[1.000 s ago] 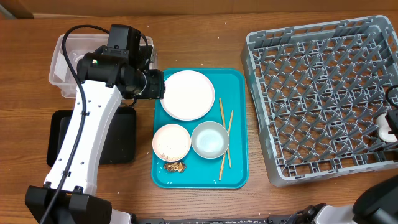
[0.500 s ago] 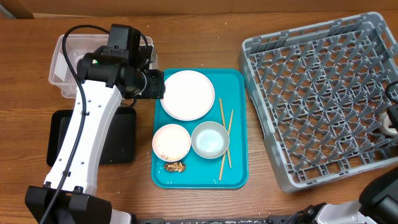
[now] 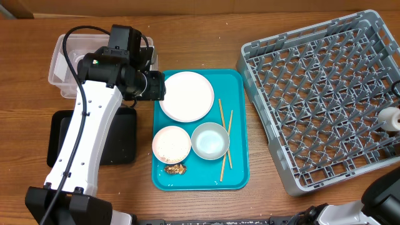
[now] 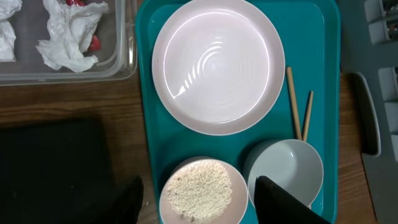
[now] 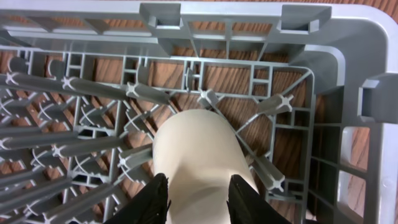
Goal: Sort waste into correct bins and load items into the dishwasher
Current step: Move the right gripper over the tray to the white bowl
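Observation:
My left gripper [image 4: 202, 208] is open and empty above the left edge of the white plate on the teal tray; its wrist shows in the overhead view [image 3: 147, 84]. The pinkish bowl of white rice, grey-blue bowl [image 3: 210, 140], wooden chopsticks [image 3: 224, 134] and brown food scraps [image 3: 175, 167] also lie on that tray. The clear tub [image 4: 127, 37] holds crumpled tissue [image 4: 65, 40] and a bit of red wrapper [image 4: 93, 43]. My right gripper [image 5: 199, 202] is letting go of the small white cup [image 5: 199, 152], low among the pegs at the right side of the grey dish rack [image 3: 325, 100].
The black tray [image 3: 119, 137] lies left of the teal serving tray [image 3: 237, 175], partly under my left arm. The rack sits skewed on the wooden table. Its outer wall [image 5: 217, 25] stands just beyond the cup.
The dish rack has shifted and swung towards the teal tray. The cup by my right gripper has moved slightly towards the back. The left arm has stayed still.

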Controlling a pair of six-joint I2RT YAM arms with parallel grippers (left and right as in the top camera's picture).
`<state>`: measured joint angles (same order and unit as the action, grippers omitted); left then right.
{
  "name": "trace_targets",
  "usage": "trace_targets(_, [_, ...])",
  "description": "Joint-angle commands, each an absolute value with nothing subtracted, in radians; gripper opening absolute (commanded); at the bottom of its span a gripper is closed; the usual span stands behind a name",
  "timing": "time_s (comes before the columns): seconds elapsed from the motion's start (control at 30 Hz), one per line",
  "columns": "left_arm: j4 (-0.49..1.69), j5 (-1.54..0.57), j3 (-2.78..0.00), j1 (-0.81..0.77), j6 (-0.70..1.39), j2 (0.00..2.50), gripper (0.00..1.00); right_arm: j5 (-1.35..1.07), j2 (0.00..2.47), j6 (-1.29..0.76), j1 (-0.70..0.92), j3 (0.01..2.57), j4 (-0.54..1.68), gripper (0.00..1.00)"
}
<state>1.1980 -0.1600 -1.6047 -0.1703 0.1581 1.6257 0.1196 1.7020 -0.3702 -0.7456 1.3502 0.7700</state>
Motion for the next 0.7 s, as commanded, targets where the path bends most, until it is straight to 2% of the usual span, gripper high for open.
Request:
trace_targets(0.0, [1.2,-0.154,-1.618,-0.171,0.165,1.623,0.59,0.104,1.711,-0.375,-0.748,1.383,0.768,0.36])
trace_targets(0.2, [1.2,-0.153,-1.618,-0.171,0.164,1.623,0.6,-0.085,1.658,-0.355,-0.743,1.428,0.828,0.41])
trace_targets(0.3, [1.2,-0.153,-1.618,-0.171,0.165,1.623,0.6,-0.223,1.605,-0.275,-0.724,1.467,0.89,0.42])
trace_targets(0.43, [1.2,-0.153,-1.618,-0.171,0.165,1.623,0.6,-0.313,1.534,-0.208,-0.668,1.483,1.054,0.42])
trace_targets(0.57, [1.2,-0.154,-1.618,-0.171,0.165,1.623,0.6,-0.316,1.518,-0.2,-0.573,1.477,1.309,0.42])
trace_targets(0.67, [1.199,-0.154,-1.618,-0.171,0.165,1.623,0.61,-0.316,1.518,-0.15,-0.477,1.441,1.401,0.42])
